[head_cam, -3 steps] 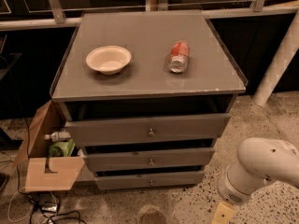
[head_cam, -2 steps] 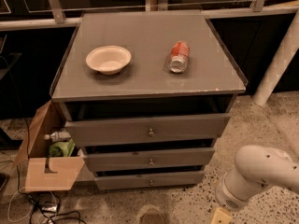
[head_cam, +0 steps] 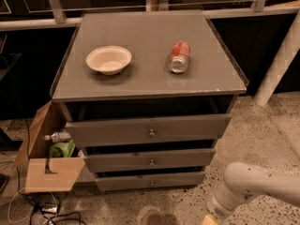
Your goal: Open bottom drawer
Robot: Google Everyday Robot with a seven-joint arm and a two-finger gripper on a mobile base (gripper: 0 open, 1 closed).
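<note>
Your hand (head_cam: 209,219) sits at the lower right edge, apart from the bottom drawer (head_cam: 151,181), lowest of 3 in the grey bench (head_cam: 145,36). You cannot tell whether it is clenched. A bowl (head_cam: 108,59) and a can (head_cam: 179,56) rest on top.

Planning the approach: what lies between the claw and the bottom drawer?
Camera view: only speckled floor lies between the claw, at the frame's bottom right edge, and the bottom drawer.

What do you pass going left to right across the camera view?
Cardboard box → bowl → bottom drawer's knob → can → claw, at the bottom edge, lower right.
</note>
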